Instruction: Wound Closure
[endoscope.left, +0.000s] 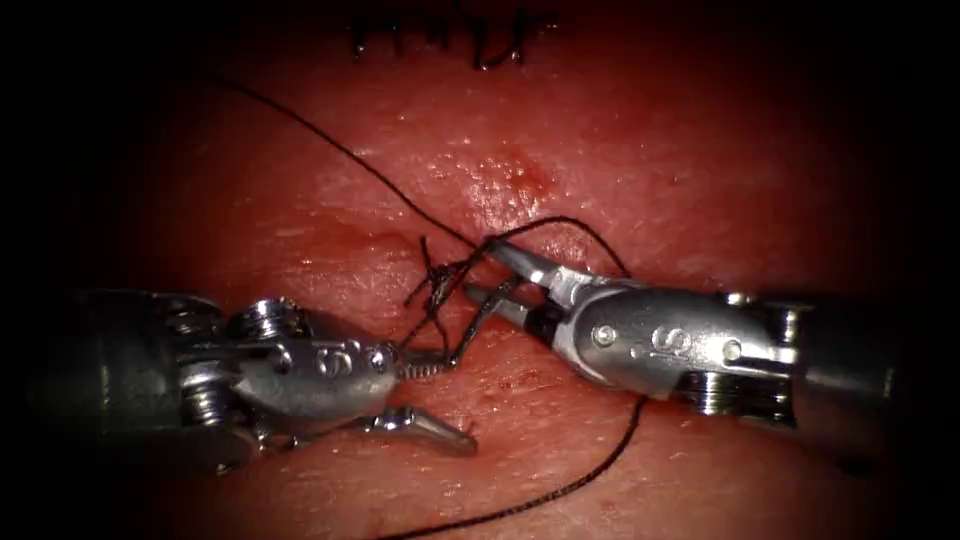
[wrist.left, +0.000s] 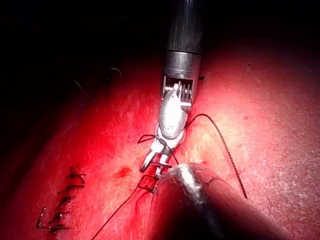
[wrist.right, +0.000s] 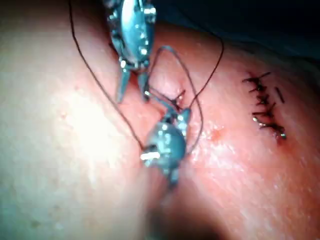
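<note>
Over the red glistening tissue (endoscope.left: 700, 160), both steel end effectors, left (endoscope.left: 440, 395) and right (endoscope.left: 490, 270), gape around the knotted dark thread (endoscope.left: 440, 285), seemingly gripping nothing.

Your endoscope looks down from above and in front, close on the tissue (endoscope.left: 620, 150). Each wrist view looks along its own shaft, very near. All three share the knotted thread (endoscope.left: 440, 285).

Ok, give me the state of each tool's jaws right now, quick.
Left tool: jaws open, with a strand of thread lying at its upper jaw.
Right tool: jaws open around thread at the knot, not clamped.
</note>
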